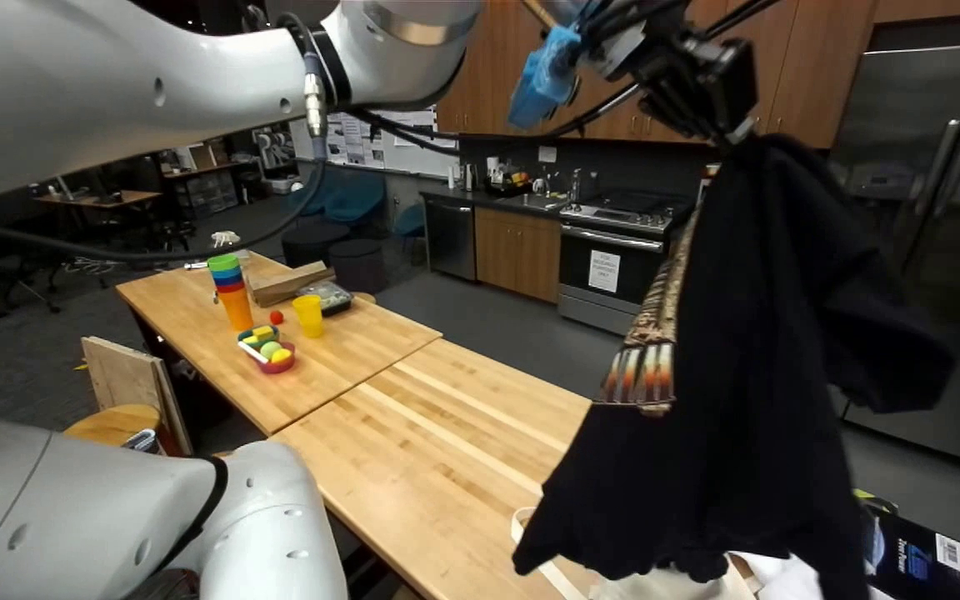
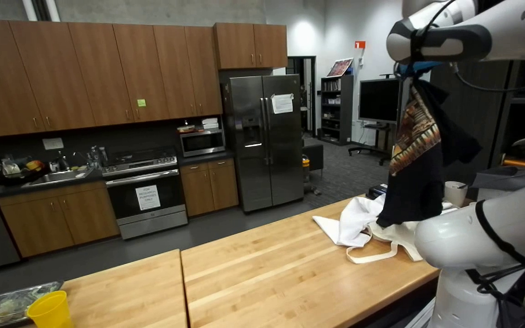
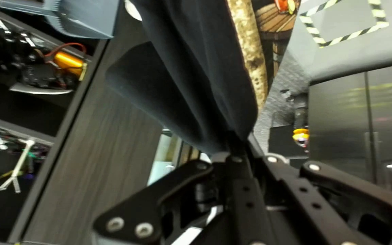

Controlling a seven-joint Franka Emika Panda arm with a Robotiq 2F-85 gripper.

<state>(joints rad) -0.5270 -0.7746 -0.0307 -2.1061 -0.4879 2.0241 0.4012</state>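
1. The claw [image 1: 737,133] is clamped on the gathered top of a black garment [image 1: 747,358], which hangs in the air, seemingly over the end of the worktop [image 2: 280,273].
2. Beneath it, a white cloth [image 2: 356,223] and a cream strap [image 2: 374,258] lie inward of the edge facing the fridge [image 2: 251,168]; I can't tell whether the hem touches them.
3. The pinch looks narrow to me, so a jerk or heavy swing could work the fabric loose.
4. A low sweep might hook the strap, or nudge the black box [image 1: 917,554] off that fridge-side edge.
5. An exterior view shows the patterned print [image 2: 415,141] broadly; the wrist view catches just a strip, yet lays bare the folds running into the claw.
6. The stacked cups [image 1: 234,300], beyond the worktop's seamed edge, appear in an exterior view; the wrist view misses them entirely.
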